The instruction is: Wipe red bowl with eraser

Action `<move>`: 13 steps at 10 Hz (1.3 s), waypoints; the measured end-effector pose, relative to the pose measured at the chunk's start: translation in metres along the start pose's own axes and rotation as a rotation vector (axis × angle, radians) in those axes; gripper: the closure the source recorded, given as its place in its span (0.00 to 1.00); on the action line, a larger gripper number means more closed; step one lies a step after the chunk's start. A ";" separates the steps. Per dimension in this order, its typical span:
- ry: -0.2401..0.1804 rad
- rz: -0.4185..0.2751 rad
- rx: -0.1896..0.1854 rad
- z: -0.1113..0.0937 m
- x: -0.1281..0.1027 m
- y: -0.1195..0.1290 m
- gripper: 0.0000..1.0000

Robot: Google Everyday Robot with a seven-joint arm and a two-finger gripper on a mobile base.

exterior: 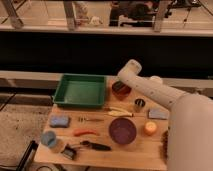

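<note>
The red bowl point(121, 92) sits on the wooden table point(100, 152) just right of the green tray, small and orange-red with a dark inside. My white arm comes in from the lower right and bends down over the bowl. The gripper point(120, 85) is above the bowl. I cannot pick out the eraser; it may be hidden in the dark patch at the gripper and bowl.
A green tray point(80, 91) is left of the bowl. A larger maroon bowl point(122, 130), a small dark cup point(139, 104), an orange object point(150, 129), blue-grey pads point(59, 121) point(158, 114), a yellow item point(119, 112), an orange-red chili pepper, a black tool point(95, 145) and a blue cup point(48, 138) lie on the table.
</note>
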 end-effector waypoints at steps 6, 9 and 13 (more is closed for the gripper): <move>-0.079 0.125 0.064 -0.057 0.017 0.006 1.00; -0.160 0.167 0.076 -0.073 0.011 0.006 1.00; -0.237 0.195 0.085 -0.081 0.002 0.000 1.00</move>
